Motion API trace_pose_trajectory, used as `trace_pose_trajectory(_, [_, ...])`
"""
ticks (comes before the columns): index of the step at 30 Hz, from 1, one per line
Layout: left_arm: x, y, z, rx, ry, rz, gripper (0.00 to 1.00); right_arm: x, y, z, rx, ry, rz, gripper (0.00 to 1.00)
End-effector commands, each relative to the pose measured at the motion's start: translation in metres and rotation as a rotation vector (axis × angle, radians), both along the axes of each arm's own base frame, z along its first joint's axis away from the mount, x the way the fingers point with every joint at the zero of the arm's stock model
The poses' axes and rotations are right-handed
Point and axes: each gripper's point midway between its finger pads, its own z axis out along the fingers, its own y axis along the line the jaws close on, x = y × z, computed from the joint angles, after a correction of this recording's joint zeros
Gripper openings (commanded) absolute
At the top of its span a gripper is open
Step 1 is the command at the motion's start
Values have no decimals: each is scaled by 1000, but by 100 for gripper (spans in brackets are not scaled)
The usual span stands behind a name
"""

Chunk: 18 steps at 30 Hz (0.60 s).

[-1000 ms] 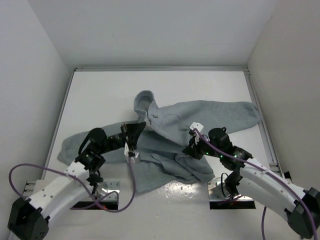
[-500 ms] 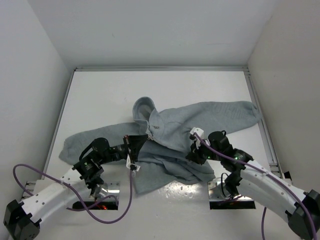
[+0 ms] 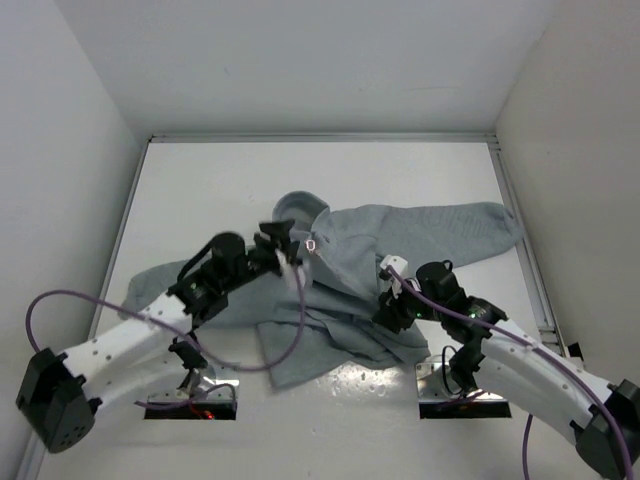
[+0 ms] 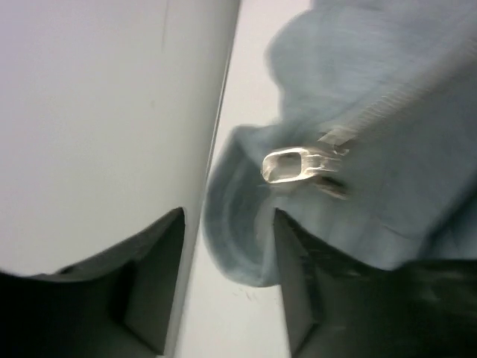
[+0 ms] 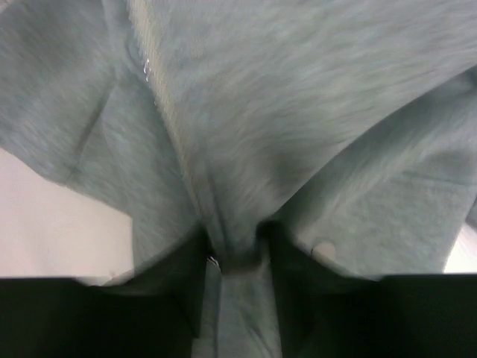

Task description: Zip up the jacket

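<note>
The light grey jacket [image 3: 400, 235] lies crumpled across the white table, its collar [image 3: 297, 208] pointing to the far side. My left gripper [image 3: 288, 248] hovers just left of the zipper pull [image 3: 311, 244]. In the left wrist view this gripper [image 4: 227, 224] is open and holds nothing; the collar [image 4: 238, 224] and the clear pull [image 4: 291, 165] lie ahead of it. My right gripper [image 3: 385, 305] sits low on the jacket's lower front. In its wrist view the right gripper [image 5: 235, 250] has its fingers apart, with a fold of jacket [image 5: 298, 89] and the zipper line [image 5: 168, 112] between them.
White walls close in the table on the left, the far side and the right, with a metal rail [image 3: 520, 230] along the right edge. Purple cables [image 3: 285, 350] loop over the jacket's near hem. Two base plates [image 3: 465, 395] sit at the near edge.
My left gripper has let go, opened, and moved slightly towards the collar. My right gripper's fingers have parted in place. The jacket's collar end has shifted slightly.
</note>
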Motion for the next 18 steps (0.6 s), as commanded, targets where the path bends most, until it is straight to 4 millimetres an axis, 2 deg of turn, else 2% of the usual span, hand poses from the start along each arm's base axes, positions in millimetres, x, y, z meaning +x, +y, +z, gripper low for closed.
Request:
trace_pose_trajectory(1, [71,29,73,-259,95,347,60,5,-7,5,-61,0,-13,43])
trace_pose_trajectory(2, [80,28,77,-330,182,375,70,16,-5,21,-53,-50,-32,72])
trace_pose_trajectory(3, [90,29,83,-359,220,401,99,26,-5,29,-60,-89,-59,80])
trace_pose_trajectory(4, [100,29,113,-413,239,419,99,42,-4,49,-59,-166,-73,86])
trace_pose_trajectory(5, [118,32,107,-421,303,463,99,48,-3,60,-54,-200,-78,91])
trace_pose_trajectory(6, [126,32,113,-477,373,493,99,67,0,100,-9,-274,-111,98])
trace_pose_trajectory(7, [131,35,106,-467,449,536,99,73,-1,115,0,-307,-121,100])
trace_pose_trajectory(8, [144,46,142,-534,434,574,99,78,-2,124,7,-317,-138,100])
trace_pose_trajectory(9, [160,44,127,-547,519,623,99,98,-14,162,34,-370,-214,100])
trace_pose_trajectory(10, [163,51,116,-528,588,675,99,101,-22,169,28,-357,-243,100])
trace_pose_trajectory(11, [173,64,136,-573,585,707,99,103,-29,163,-1,-306,-263,100])
trace_pose_trajectory(12, [179,67,122,-554,651,754,99,119,-51,188,12,-296,-325,100])
trace_pose_trajectory(13, [181,71,101,-527,708,795,99,124,-60,190,7,-273,-356,100])
trace_pose_trajectory(14, [187,83,105,-545,721,833,99,139,-81,196,-23,-244,-391,100])
trace_pose_trajectory(15, [189,88,96,-581,782,869,99,146,-101,196,-9,-207,-442,100])
trace_pose_trajectory(16, [187,91,85,-584,840,881,99,147,-130,186,-20,-134,-528,100])
trace_pose_trajectory(17, [189,107,74,-611,871,928,99,157,-134,188,-5,-104,-509,100])
trace_pose_trajectory(18, [189,114,67,-640,899,960,99,159,-152,182,-9,-74,-566,100])
